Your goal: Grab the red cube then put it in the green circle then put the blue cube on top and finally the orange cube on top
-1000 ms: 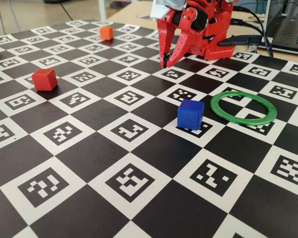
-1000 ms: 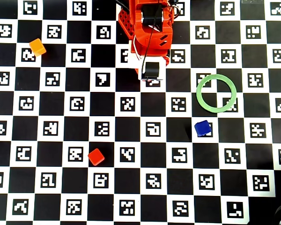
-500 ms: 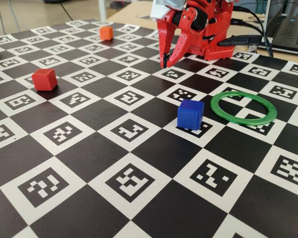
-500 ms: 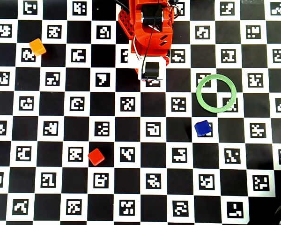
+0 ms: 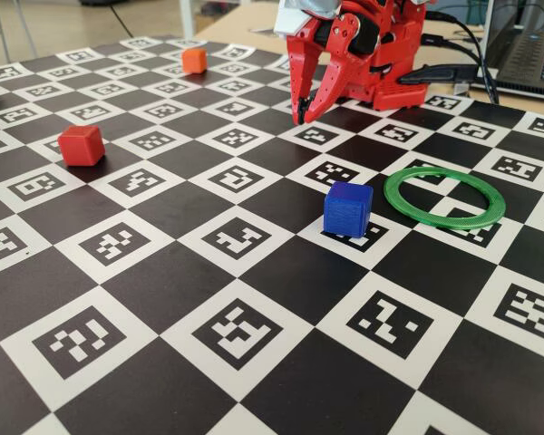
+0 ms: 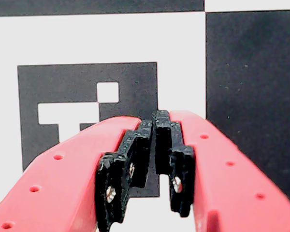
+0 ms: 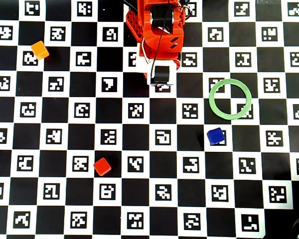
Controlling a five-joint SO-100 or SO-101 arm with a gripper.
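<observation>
The red cube [image 5: 82,144] [image 7: 102,166] sits alone on the checkered board, far from the arm. Beside the green circle [image 5: 444,195] [image 7: 230,97], just outside it, stands the blue cube [image 5: 347,207] [image 7: 215,136]; the ring is empty. The orange cube [image 5: 194,60] [image 7: 40,50] rests at the far corner. My gripper [image 5: 300,116] [image 6: 154,122] points down over a marker square near the arm's base, shut with nothing between its black pads. In the overhead view the folded arm [image 7: 159,45] hides the fingers.
The checkered marker board [image 5: 163,299] covers the table. A laptop [image 5: 530,54] and cables [image 5: 453,72] lie behind the arm's base at the back right.
</observation>
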